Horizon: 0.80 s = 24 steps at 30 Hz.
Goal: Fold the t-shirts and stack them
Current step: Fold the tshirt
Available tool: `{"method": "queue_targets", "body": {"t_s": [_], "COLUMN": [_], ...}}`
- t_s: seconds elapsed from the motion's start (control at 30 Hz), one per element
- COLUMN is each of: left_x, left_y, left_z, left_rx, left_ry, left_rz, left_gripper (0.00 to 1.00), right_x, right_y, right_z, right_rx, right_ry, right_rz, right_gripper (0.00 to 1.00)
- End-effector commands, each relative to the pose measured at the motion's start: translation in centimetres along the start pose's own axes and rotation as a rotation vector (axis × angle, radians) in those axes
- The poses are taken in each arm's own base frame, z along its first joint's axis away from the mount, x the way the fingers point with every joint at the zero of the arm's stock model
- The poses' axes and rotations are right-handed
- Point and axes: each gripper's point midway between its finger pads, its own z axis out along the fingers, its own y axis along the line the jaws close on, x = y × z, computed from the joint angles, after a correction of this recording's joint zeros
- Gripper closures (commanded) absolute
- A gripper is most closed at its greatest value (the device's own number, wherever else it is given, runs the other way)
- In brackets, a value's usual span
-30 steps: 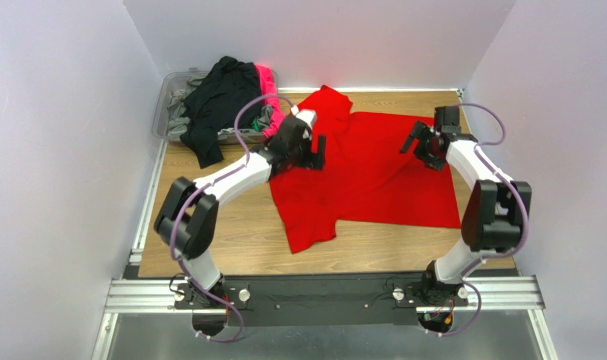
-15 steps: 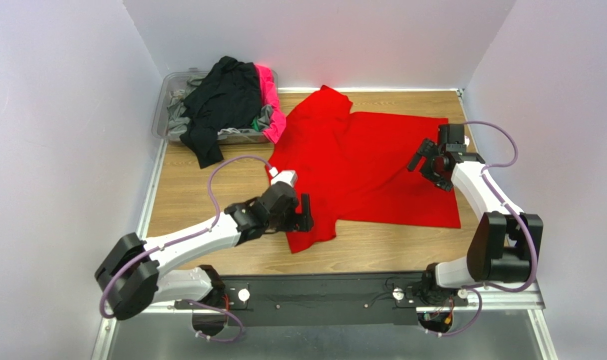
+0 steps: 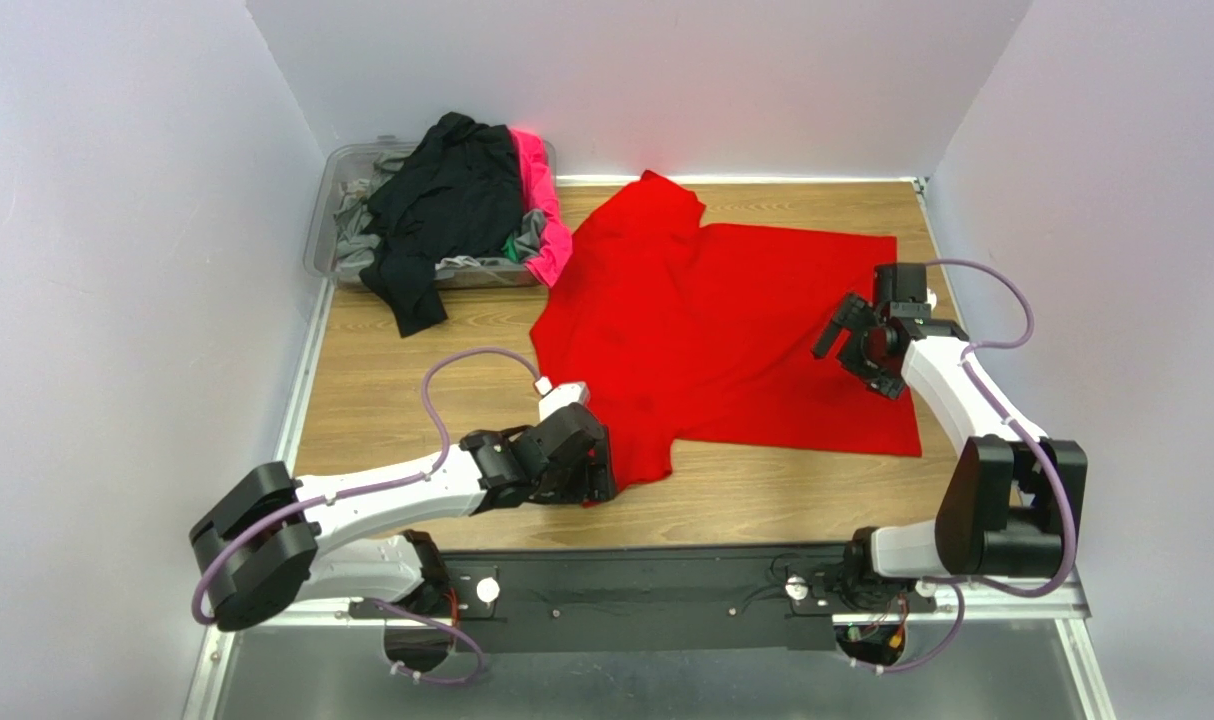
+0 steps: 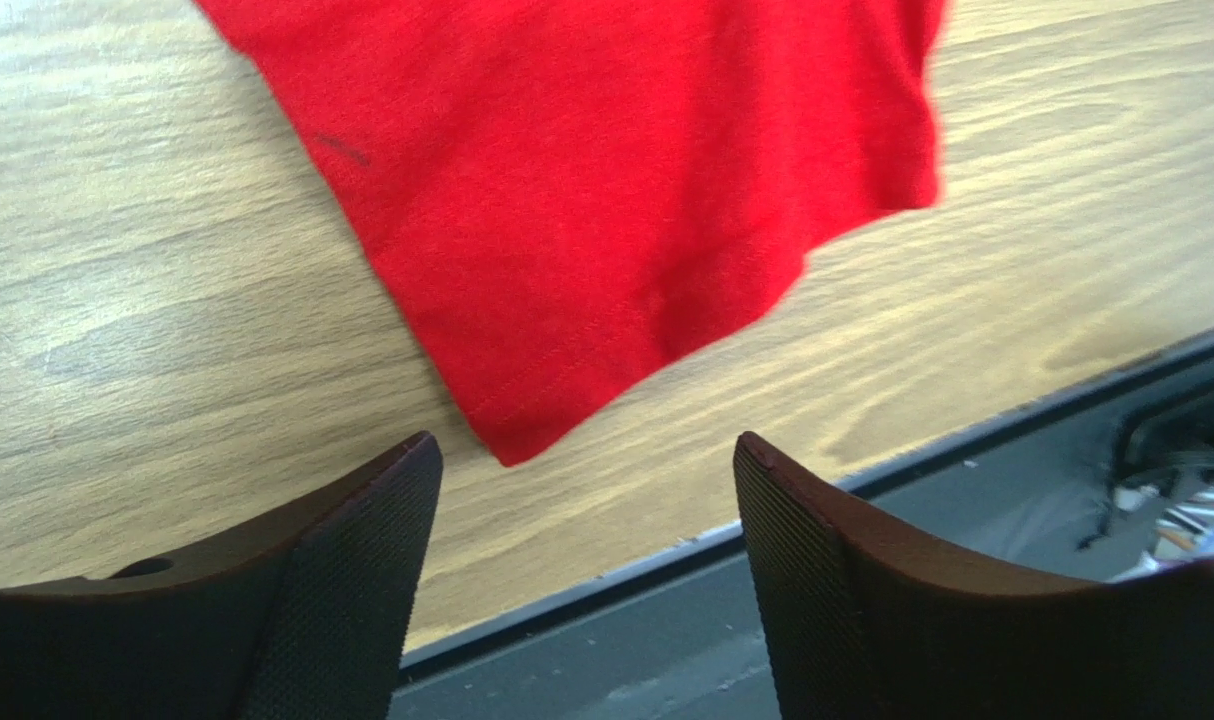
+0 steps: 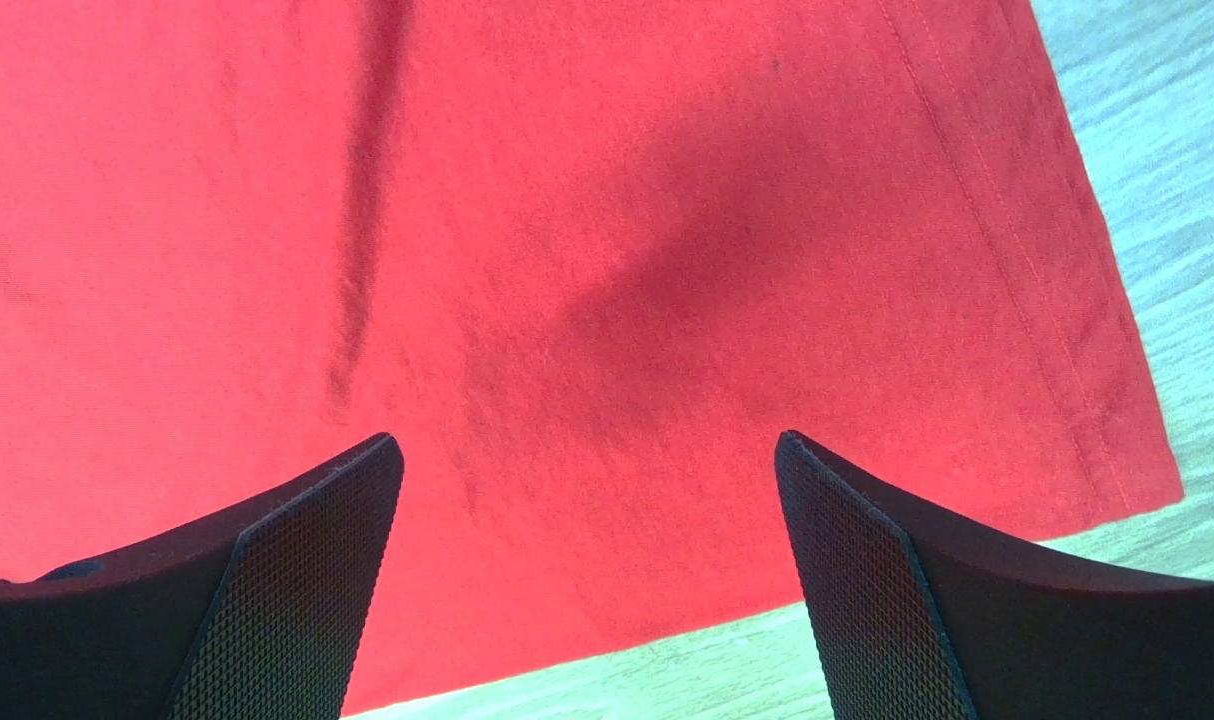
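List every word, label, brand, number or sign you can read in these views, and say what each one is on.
None: no readable text shows in any view.
Bright red cloth t-shirt: plain, no print or tag showing.
Black t-shirt and hot pink t-shirt heaped on the clear plastic bin: no lettering visible.
Arms and wooden tabletop: no legible markings.

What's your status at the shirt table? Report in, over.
Left claw open at near sleeve of red t-shirt, nothing gripped. Right claw open over its right side. Shirt spread out on table. Nothing in the way.
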Motion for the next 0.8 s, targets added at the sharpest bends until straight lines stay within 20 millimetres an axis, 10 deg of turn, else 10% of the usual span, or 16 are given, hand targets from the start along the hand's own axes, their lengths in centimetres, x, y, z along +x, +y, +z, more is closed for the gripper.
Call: {"method": "queue_targets", "body": {"t_s": [0.0,0.77], "left_x": [0.5,2.6], "left_y": [1.8,2.6], "left_z": [1.2,2.9], "left_rx": [-0.091,-0.183], "left_ry": [0.001,0.074], "left_rz": [-0.016,-0.009], "left_gripper": [0.25,0.79], "right_x": [0.8,0.3], "right_y": [-0.2,-0.2], "right_z": [-0.5,-0.9], "right_rx": [-0.006,-0.014], "right_ry": [0.014,-0.004], "right_rz": [0.0,-0.046], "right_gripper": [0.0,0.0]}}
